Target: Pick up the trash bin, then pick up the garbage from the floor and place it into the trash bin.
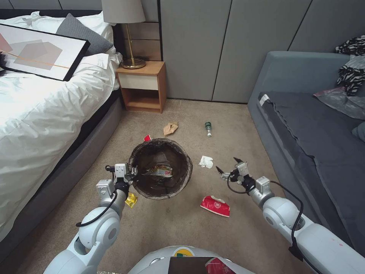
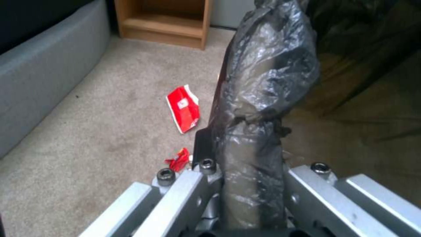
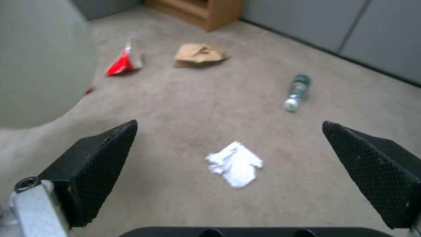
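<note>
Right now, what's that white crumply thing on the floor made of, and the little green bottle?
The white piece looks like thin paper or tissue: matte, creased, with soft torn-looking edges. The green bottle seems to be see-through plastic, glossy, with a pale cap end, though glass can't be ruled out.

Red-and-white wrapper (image 1: 215, 206), green bottle (image 1: 208, 128)

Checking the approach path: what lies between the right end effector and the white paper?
Only bare carpet between the open right end effector and white paper, in the right wrist view.
</note>
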